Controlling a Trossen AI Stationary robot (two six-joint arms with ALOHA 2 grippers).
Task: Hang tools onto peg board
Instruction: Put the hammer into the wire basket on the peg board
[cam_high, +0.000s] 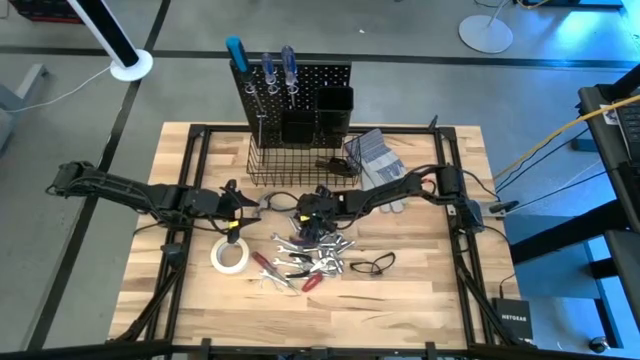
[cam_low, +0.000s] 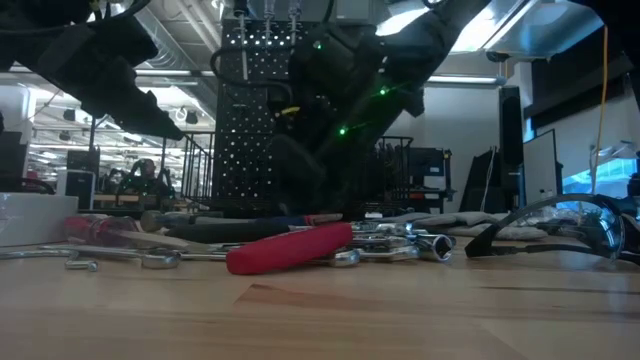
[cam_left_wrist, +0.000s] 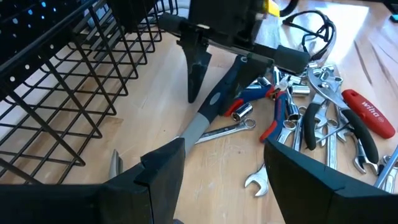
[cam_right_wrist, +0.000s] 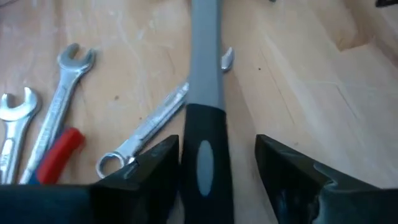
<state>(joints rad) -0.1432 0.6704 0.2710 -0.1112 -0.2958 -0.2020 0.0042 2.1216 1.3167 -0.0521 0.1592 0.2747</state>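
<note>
One hammer (cam_right_wrist: 202, 93) sits between the right tool's (cam_right_wrist: 214, 165) spread fingers; left tool (cam_left_wrist: 221, 171) released.

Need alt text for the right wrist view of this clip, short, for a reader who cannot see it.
The right gripper has its two dark fingers either side of a hammer handle, grey with a black grip, lying on the wooden table. Beside it lie silver wrenches and a red-handled tool.

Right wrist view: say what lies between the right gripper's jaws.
The hammer's black-and-grey handle lies between the open jaws of the right gripper, seen in the right wrist view.
</note>
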